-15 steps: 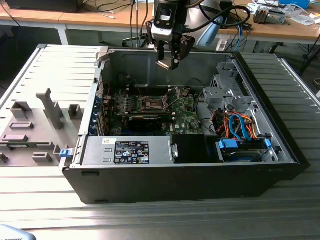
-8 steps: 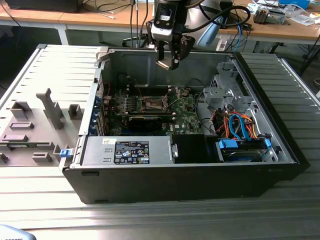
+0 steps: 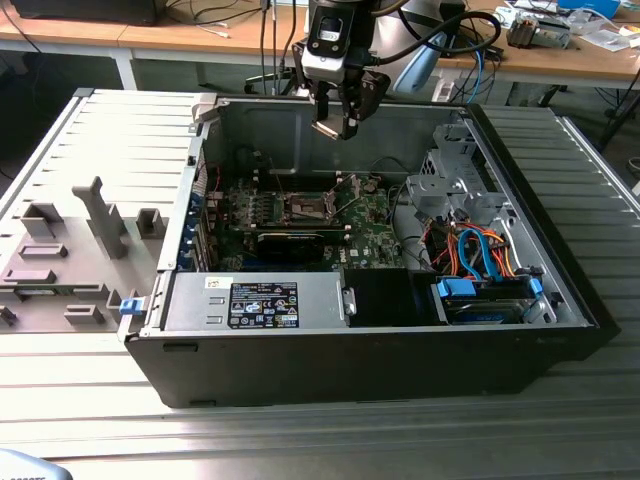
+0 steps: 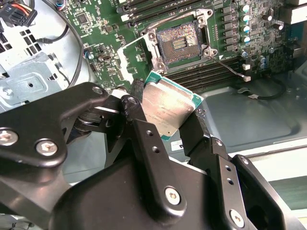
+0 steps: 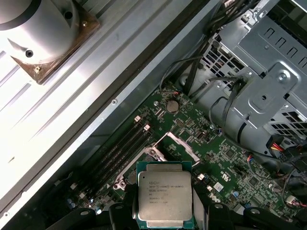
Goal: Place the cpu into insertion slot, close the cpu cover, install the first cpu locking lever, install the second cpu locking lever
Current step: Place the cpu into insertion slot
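gripper (image 3: 337,125) clamps cpu (image 5: 165,194) above open computer case (image 3: 350,360) | insertion slot (image 4: 180,42) seemingly uncovered | case mid ribbed metal table (image 3: 320,435) | wooden desks (image 3: 200,38) beyond far edge

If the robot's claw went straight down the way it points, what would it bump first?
Probably the green motherboard, close to the insertion slot, with the cpu in the gripper touching first. Nothing seems to stand between, though depth is hard to judge.
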Robot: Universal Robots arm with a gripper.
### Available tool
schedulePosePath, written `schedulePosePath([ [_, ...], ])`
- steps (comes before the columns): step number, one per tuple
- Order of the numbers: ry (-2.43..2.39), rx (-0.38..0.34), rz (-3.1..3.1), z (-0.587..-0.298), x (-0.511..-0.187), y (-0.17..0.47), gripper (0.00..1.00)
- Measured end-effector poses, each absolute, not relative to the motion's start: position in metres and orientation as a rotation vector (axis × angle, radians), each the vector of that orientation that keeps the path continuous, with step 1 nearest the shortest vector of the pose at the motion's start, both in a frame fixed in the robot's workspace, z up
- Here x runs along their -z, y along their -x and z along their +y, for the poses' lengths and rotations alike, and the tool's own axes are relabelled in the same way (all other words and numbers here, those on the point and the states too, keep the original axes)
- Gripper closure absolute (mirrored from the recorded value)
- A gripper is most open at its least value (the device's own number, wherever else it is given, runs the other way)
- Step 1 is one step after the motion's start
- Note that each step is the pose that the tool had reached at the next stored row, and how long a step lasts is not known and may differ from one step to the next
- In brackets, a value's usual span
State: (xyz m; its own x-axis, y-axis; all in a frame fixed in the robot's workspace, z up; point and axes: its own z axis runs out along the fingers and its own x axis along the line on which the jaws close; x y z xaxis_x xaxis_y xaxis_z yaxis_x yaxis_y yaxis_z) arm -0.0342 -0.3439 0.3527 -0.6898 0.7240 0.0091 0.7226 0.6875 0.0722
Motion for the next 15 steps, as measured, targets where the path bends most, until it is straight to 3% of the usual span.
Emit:
schedulePosePath([
  [15,-1.243,-0.108,2.86,-0.3439,-0.3527,0.0342,0.45],
])
